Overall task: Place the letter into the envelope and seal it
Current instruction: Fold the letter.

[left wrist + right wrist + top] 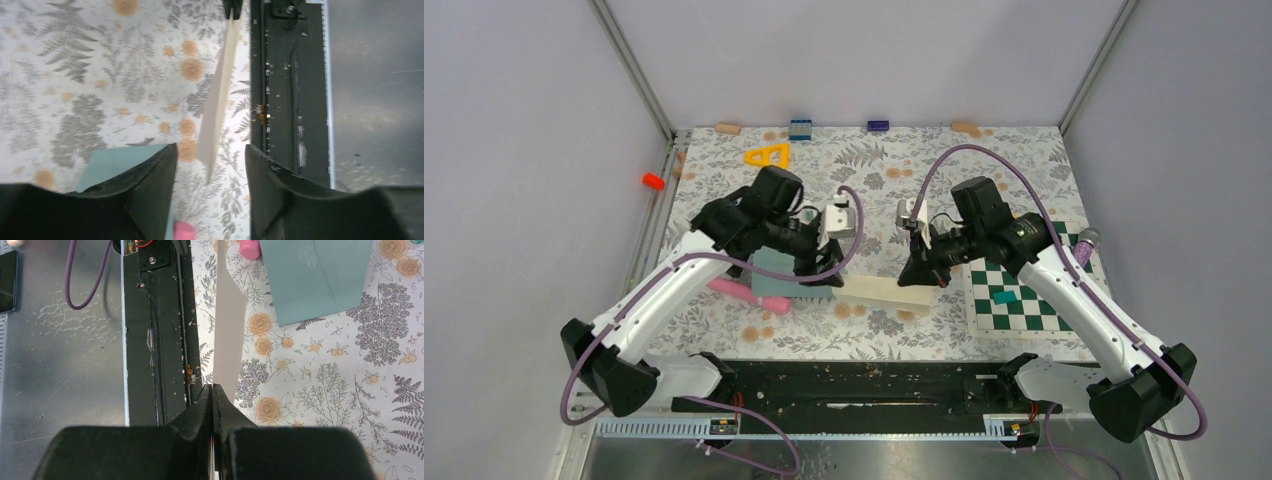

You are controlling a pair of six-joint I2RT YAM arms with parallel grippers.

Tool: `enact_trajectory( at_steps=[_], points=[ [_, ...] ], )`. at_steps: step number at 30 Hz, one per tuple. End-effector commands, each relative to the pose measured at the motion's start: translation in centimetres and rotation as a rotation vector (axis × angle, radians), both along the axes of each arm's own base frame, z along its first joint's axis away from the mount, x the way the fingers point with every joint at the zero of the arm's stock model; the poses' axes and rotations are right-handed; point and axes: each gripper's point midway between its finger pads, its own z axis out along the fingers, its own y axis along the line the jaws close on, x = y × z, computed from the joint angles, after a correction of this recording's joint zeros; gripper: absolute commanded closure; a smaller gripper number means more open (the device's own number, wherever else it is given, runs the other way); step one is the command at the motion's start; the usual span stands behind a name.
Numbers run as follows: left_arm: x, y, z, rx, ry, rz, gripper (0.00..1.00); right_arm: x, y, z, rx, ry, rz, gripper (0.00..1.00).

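The letter, a cream sheet, hangs edge-on well above the floral cloth at the table's middle. My right gripper is shut on its right end; in the right wrist view the fingers pinch the sheet. My left gripper is at the letter's left end. In the left wrist view its jaws stand apart, with the tip of the letter just ahead of the gap, touching neither finger. The teal-grey envelope lies flat under the left arm, also seen as the envelope and the envelope.
A pink object lies by the envelope's near edge. A green chessboard mat carries a small teal piece on the right. A yellow triangle and small blocks sit at the back. The black base rail runs along the near edge.
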Motion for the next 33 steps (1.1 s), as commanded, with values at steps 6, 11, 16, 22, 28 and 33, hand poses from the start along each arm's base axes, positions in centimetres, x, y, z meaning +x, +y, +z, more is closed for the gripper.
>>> enact_trajectory(
  at_steps=[6, 11, 16, 22, 28, 33],
  points=[
    [1.9, 2.6, 7.8, -0.287, -0.214, 0.129, 0.11, -0.3, -0.6, 5.5, 0.139, -0.018, -0.047, 1.00],
    [1.0, 2.6, 7.8, -0.294, -0.196, 0.078, 0.10, 0.4, -1.3, 8.7, 0.275, 0.039, -0.110, 1.00],
    [1.7, 1.8, 7.7, -0.317, -0.169, 0.074, 0.08, -0.5, -1.6, 9.7, 0.339, 0.068, -0.089, 1.00],
    [2.0, 0.7, 9.0, -0.349, -0.129, 0.033, 0.05, -1.8, -2.0, 10.2, 0.370, 0.060, -0.059, 1.00],
    [-0.4, -0.4, 8.3, -0.358, -0.045, -0.084, 0.06, -1.4, -2.2, 10.4, 0.376, 0.044, -0.076, 1.00],
    [-2.5, -0.9, 6.9, -0.327, -0.012, -0.151, 0.10, -0.7, -2.5, 11.1, 0.399, 0.027, -0.113, 1.00]
  ],
)
